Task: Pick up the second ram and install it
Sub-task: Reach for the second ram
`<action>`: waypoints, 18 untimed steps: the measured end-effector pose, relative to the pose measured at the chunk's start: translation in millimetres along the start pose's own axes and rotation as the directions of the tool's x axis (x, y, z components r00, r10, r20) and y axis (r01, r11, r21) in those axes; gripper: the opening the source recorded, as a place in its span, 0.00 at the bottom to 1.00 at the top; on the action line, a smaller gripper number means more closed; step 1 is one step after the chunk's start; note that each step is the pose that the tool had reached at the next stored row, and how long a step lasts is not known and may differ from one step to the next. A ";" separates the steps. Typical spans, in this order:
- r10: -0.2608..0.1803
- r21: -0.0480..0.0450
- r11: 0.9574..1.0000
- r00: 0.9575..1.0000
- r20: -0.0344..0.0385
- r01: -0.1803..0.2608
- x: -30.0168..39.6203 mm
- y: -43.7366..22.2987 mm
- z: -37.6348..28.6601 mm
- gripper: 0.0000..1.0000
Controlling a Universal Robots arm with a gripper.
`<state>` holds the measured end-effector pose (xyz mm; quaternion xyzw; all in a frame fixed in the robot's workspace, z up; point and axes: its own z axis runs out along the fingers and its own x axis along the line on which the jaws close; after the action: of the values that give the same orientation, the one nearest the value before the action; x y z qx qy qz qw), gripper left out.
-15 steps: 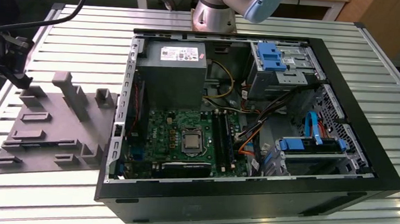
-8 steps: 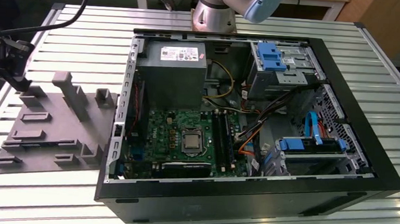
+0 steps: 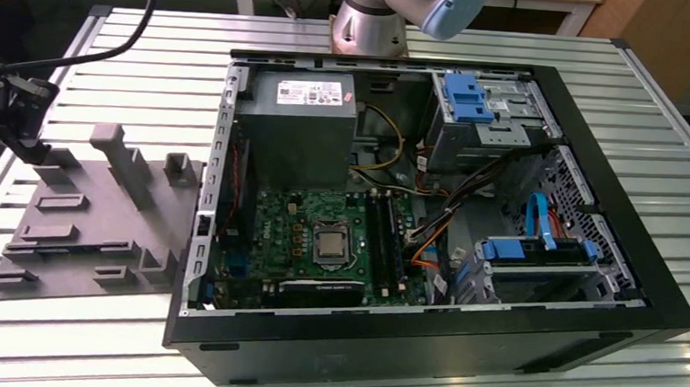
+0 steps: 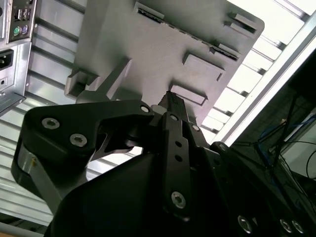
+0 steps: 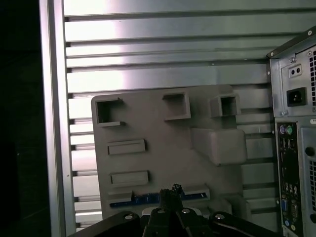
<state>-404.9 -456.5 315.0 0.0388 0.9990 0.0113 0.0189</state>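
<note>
- Holder tray, grey, moulded: we log it on the slatted metal table, just beside the computer case on the exterior view's left. It also shows in both wrist views.
- Tray contents: the second ram, a dark-blue stick, stands on edge in a long slot near one edge of the tray. The other pockets that we can see hold nothing.
- Computer case, side panel off, lying open-side up. Inside it we count:
  - a grey power-supply box;
  - a green motherboard with its processor socket;
  - black memory slots beside the socket;
  - drive bays with blue latches;
  - loose orange, yellow and blue cables.
- Case rear: the ports and power inlet face the tray.
- Arm: it reaches in from beyond the exterior view's left edge, and the wrist hangs over the tray's outer end.
- Gripper: it points straight down over the ram's slot. We also see it in the exterior view and the second wrist view.
- Jaws: drawn nearly together, pinching the ram about midway along its length, with the stick seated in its slot.
</note>
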 end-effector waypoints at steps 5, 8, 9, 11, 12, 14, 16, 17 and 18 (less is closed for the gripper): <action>0.000 0.001 1.000 1.000 -0.012 0.000 0.0 -2.8 5.0 0.11; 0.000 0.001 1.000 1.000 -0.014 0.000 0.3 -4.9 7.2 0.11; 0.000 0.001 1.000 1.000 -0.015 0.000 0.3 -5.7 8.1 0.11; 0.000 0.001 1.000 1.000 -0.017 0.000 0.4 -7.6 9.7 0.11; 0.000 0.001 1.000 1.000 -0.017 0.000 0.5 -8.5 10.4 0.11; 0.000 0.002 1.000 1.000 -0.019 0.000 0.5 -10.5 11.7 0.11; 0.001 0.002 1.000 1.000 -0.021 0.000 0.5 -12.4 12.9 0.11; 0.001 0.002 1.000 1.000 -0.021 0.000 0.4 -13.2 13.5 0.11; 0.001 0.002 1.000 1.000 -0.022 -0.001 0.4 -13.9 14.1 0.11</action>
<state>-405.9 -470.0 300.6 0.0389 0.9992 0.0108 0.0081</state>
